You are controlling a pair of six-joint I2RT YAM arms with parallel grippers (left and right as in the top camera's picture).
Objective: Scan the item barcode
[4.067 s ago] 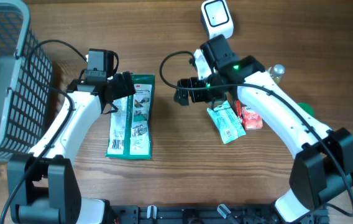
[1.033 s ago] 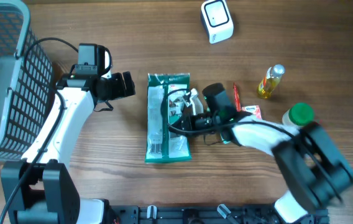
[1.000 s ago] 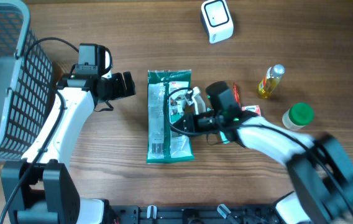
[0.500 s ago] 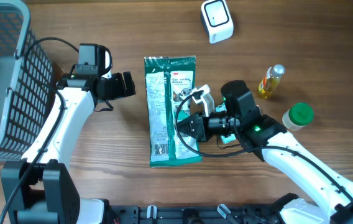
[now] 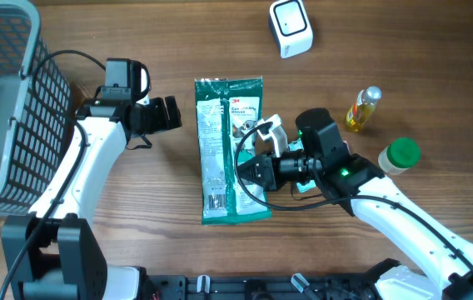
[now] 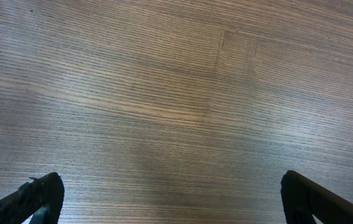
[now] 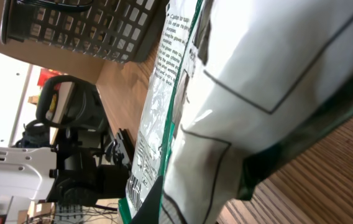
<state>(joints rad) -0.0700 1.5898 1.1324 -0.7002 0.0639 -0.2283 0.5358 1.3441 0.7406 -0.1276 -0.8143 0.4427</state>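
Held up above the centre of a wood-grain table (image 5: 161,250), a green packet (image 5: 220,150) has its right edge pinched in the right gripper (image 5: 249,171), whose jaws are closed tight on it. The left gripper (image 5: 172,114) hangs spread wide over bare wood, holding nothing. A grey mesh basket (image 5: 3,108) at far left is cut off by the frame, its contents unclear. A white scanner (image 5: 291,27), yellow bottle (image 5: 363,108) and green-capped jar (image 5: 399,154) stand apart. In the right wrist view, the packet hides the gripper's own fingers.
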